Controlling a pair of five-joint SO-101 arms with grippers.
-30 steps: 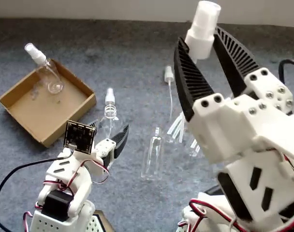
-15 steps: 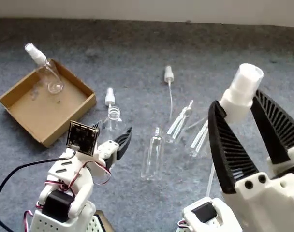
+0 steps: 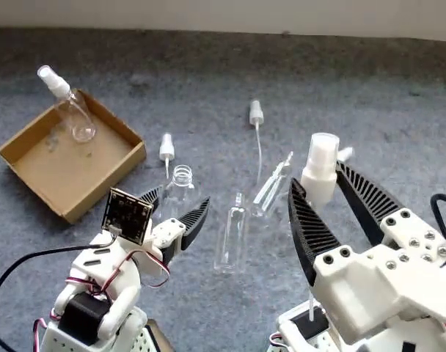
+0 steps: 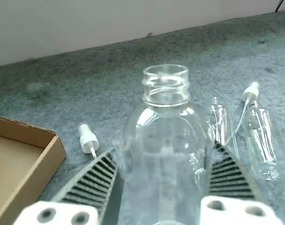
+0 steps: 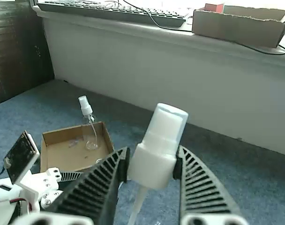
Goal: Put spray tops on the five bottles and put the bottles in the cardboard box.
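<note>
My left gripper (image 3: 177,204) clasps an uncapped bottle (image 3: 181,181) upright; my right gripper (image 3: 322,192), near right, pinches a spray top (image 3: 320,165)

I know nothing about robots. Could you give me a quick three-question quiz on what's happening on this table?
1. True or false: the left end effector is empty.
2. The right end effector grips: A) a bottle, B) a spray top, C) nothing.
3. Fill in: the cardboard box holds ___ capped bottle.

Key: 1 false, it holds an open bottle; 2 B; 3 one.
</note>
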